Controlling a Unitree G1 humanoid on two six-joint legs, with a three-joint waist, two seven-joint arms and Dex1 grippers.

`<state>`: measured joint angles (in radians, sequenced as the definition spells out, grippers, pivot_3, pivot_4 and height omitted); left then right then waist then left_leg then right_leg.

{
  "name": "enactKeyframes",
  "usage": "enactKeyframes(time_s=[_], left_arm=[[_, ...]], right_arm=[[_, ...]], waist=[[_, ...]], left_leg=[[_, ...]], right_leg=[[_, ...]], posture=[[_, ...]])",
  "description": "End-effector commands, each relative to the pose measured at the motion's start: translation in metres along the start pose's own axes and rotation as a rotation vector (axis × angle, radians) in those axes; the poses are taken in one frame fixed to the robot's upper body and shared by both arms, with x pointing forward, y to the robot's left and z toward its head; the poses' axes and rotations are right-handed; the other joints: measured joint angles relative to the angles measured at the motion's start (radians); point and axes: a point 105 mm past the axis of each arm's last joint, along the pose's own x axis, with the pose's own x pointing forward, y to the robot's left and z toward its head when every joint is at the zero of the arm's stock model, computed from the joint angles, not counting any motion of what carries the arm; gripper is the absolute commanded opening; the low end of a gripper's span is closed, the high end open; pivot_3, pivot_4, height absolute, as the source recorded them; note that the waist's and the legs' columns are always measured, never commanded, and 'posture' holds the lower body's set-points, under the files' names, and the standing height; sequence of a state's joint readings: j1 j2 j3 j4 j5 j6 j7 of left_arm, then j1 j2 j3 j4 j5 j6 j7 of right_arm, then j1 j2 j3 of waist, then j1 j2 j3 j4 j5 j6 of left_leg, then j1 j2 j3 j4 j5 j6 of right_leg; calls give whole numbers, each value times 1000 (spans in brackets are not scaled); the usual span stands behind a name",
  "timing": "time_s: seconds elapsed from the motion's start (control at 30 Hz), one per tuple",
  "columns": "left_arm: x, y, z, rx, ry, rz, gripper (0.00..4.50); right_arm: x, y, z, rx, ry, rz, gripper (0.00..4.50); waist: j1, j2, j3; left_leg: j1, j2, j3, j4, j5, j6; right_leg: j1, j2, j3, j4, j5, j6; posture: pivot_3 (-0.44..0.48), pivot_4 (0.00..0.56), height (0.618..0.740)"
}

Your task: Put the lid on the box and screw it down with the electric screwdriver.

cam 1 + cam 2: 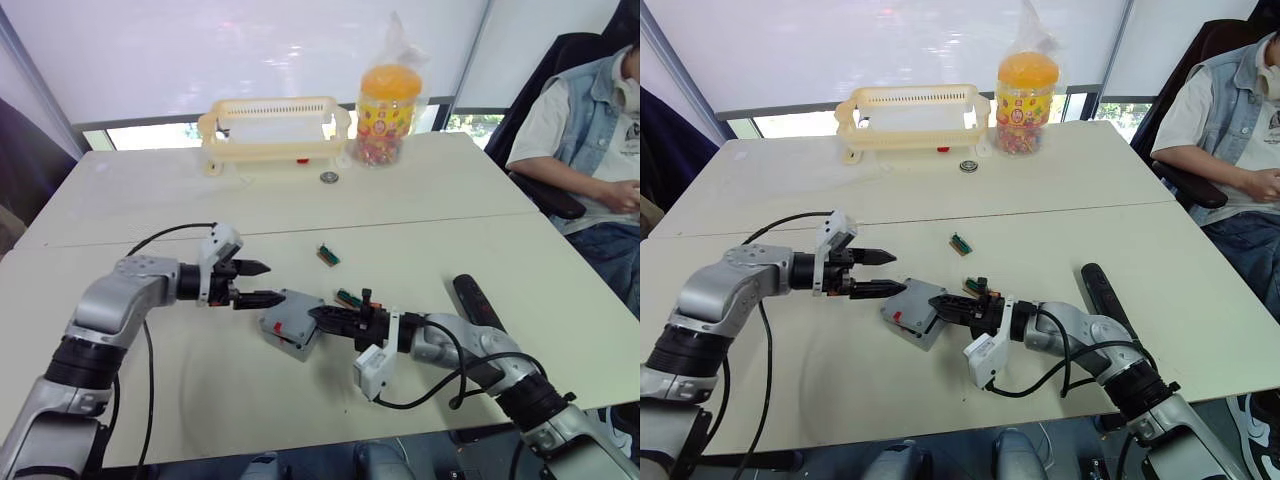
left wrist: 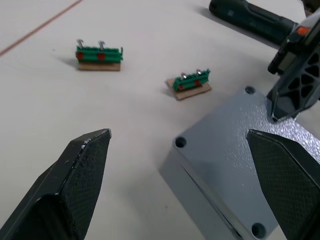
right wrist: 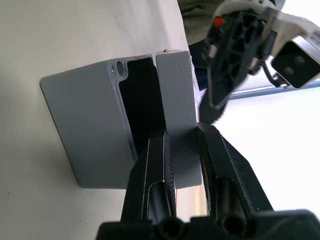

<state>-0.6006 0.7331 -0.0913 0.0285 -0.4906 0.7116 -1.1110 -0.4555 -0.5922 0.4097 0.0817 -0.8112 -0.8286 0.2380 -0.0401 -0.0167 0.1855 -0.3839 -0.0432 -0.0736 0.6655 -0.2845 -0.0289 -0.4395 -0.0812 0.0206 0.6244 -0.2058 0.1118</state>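
1. My right gripper [image 1: 322,316] is pinching the lid [image 3: 175,95] by one edge. In the right wrist view the lid is standing slightly ajar from the open mouth of the box [image 3: 85,125].
2. Risk: the lid is seating crooked. I judge that pushing it home while the gap is wider on one side would leave the screw holes out of line.
3. Risk: the box [image 1: 290,325] is sliding or tipping on the tabletop [image 1: 420,200]. The cause would be my right fingers pressing sideways while nothing is clamping the box.
4. My right forearm is lying low across the tabletop, reaching toward the robot's left, with the fingers pointing at the box.
5. My left gripper [image 1: 262,284] is hovering at the box's other side with its fingers spread wide, one finger just beside the box; contact cannot be confirmed.
6. My left arm is reaching in horizontally from the left, wrist level.
7. The electric screwdriver [image 1: 478,300] is lying on the tabletop just beyond my right forearm, ungripped.
8. Two small green blocks [image 1: 328,255] are lying beyond the box; snagging one could jolt the lid.
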Motion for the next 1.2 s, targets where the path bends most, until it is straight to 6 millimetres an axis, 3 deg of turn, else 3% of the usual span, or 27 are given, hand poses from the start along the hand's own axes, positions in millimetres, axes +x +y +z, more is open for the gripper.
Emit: enactKeyframes(time_s=[0.03,0.27,0.37,0.57,1.0,1.1,1.2], left_arm=[[-3,-2,4,50,8,-7,4442],[6,-3,-18,79,105,-15,4442],[11,-3,-26,71,128,-18,4500],[17,-5,-33,54,133,-27,4500],[20,-6,-50,53,160,-29,4500],[20,-7,-46,45,139,-28,4500],[7,-5,-13,2,11,-23,4500]], right_arm=[[1,6,6,-3,-19,28,486],[0,5,7,-8,-13,17,486],[-1,-1,8,-6,-14,-17,1579],[-9,-5,6,-18,12,-29,4468],[-40,-1,1,-29,57,-11,4468],[-46,-1,-3,-15,89,-26,4468],[-56,-17,-14,79,184,-139,4468]], waist=[[-1,0,0],[0,0,0],[3,0,0],[3,0,0],[5,0,-2],[7,0,-2],[7,0,-1]], left_leg=[[0,0,0,0,0,0],[3,0,0,0,0,0],[8,0,0,-1,0,1],[11,0,0,-2,-1,1],[12,0,0,-2,-1,1],[12,0,0,-2,-1,1],[12,0,0,-2,-1,1]], right_leg=[[0,0,0,0,0,0],[3,0,0,0,0,0],[8,0,0,-1,0,0],[12,0,0,-3,-1,-1],[13,0,0,-4,-1,-1],[13,0,0,-4,-1,-1],[13,0,0,-4,-1,-1]], posture=[[0,150,740],[0,150,740],[0,150,740],[0,150,740],[0,150,740],[0,150,740],[0,150,740]])
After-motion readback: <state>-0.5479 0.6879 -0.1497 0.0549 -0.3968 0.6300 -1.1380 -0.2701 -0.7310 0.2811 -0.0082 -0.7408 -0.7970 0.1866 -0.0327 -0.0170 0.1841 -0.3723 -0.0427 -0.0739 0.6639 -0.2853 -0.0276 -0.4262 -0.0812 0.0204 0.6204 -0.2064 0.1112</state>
